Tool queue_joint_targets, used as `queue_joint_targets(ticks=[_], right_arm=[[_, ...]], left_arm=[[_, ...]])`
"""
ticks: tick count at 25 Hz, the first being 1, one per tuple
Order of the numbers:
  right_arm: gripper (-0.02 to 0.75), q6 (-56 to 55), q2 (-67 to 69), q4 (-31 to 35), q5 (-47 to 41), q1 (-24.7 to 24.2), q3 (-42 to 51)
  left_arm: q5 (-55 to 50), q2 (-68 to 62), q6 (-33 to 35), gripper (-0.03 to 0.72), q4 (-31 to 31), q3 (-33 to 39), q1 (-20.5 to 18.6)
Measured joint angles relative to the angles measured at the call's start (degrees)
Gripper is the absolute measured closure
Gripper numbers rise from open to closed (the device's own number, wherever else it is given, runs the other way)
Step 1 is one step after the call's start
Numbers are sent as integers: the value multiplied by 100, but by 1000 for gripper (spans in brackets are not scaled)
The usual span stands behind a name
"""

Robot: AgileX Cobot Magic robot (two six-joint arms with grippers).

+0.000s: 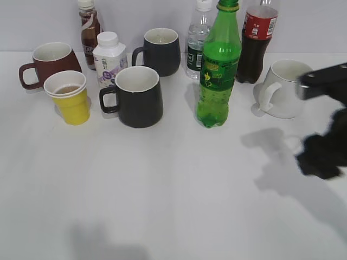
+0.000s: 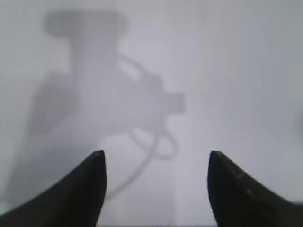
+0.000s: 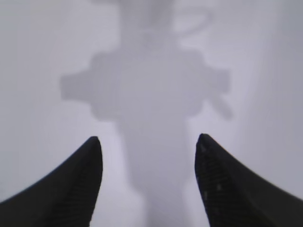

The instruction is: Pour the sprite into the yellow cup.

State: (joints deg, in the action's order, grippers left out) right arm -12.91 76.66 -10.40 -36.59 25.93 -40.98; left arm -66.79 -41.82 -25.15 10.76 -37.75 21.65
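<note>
White table with drinks and cups.
Five bottles, four mugs, one yellow cup; sprite stands capped. Left gripper and right gripper both spread wide, holding nothing.

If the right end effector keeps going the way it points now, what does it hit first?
Probably just the bare table: the right end effector is open and points at white surface carrying its own shadow, nothing else ahead, though depth is unclear.
</note>
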Motion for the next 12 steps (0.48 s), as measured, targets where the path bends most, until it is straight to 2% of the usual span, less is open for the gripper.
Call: queue_joint_targets(ticks=[5, 12], right_arm=[[277, 477, -1197, 389, -1208, 0, 78], [277, 554, -3373, 573, -2146, 0, 406]], left_arm=[[-261, 715, 1227, 178, -729, 7, 27], [-282, 2068, 2022, 179, -945, 485, 38]])
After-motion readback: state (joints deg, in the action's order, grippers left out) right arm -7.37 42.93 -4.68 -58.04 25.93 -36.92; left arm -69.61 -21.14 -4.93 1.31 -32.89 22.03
